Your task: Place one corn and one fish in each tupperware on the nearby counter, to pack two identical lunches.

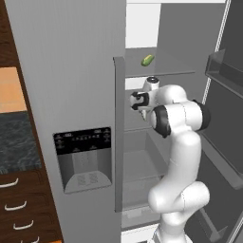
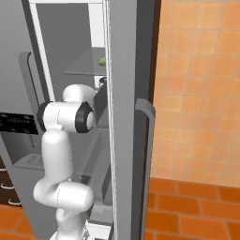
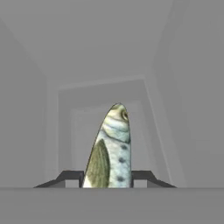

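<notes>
Inside the fridge [image 1: 142, 156], the end effector [image 3: 107, 177] pinches a fish [image 3: 110, 148] from both sides, head toward 12 o'clock. Probably light, slim, slippery; mid-body grip suits.

Open grey fridge in a tiled kitchen

The fridge [image 1: 71, 71] stood with its door [image 2: 126, 117] swung wide; a dark dispenser panel [image 1: 83, 159] sat in its closed front; grey shelves [image 1: 161, 73] lined the inside; orange tiles covered the wall [image 2: 197, 93] and floor [image 2: 187, 211]; brown drawers [image 1: 19, 204] with silver handles stood alongside.
</notes>
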{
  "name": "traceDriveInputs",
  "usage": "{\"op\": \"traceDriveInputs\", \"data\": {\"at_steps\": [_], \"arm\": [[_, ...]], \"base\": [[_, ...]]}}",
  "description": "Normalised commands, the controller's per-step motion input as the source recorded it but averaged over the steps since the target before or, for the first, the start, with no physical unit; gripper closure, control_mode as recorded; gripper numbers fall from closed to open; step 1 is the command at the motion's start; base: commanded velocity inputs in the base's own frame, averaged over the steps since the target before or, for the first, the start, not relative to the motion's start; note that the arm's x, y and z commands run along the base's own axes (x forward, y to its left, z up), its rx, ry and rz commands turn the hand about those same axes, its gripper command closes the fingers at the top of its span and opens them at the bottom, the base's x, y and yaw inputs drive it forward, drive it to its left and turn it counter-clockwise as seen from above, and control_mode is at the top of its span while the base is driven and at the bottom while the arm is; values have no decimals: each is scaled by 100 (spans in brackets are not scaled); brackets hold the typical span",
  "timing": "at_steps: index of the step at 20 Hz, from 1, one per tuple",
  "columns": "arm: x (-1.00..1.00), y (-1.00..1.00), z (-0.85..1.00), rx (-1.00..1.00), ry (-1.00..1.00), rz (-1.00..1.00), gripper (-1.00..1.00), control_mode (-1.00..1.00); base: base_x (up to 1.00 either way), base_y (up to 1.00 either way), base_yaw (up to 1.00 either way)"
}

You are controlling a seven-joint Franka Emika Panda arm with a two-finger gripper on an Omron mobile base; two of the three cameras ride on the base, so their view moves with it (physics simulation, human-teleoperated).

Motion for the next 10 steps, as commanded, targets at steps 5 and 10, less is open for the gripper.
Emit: {"op": "traceDriveInputs", "data": {"at_steps": [5,10], "arm": [[-100,0,-47,0,-3,0,100,-100],[-100,0,-8,0,-18,0,100,-100]], "base": [[0,0,0],[0,0,0]]}}
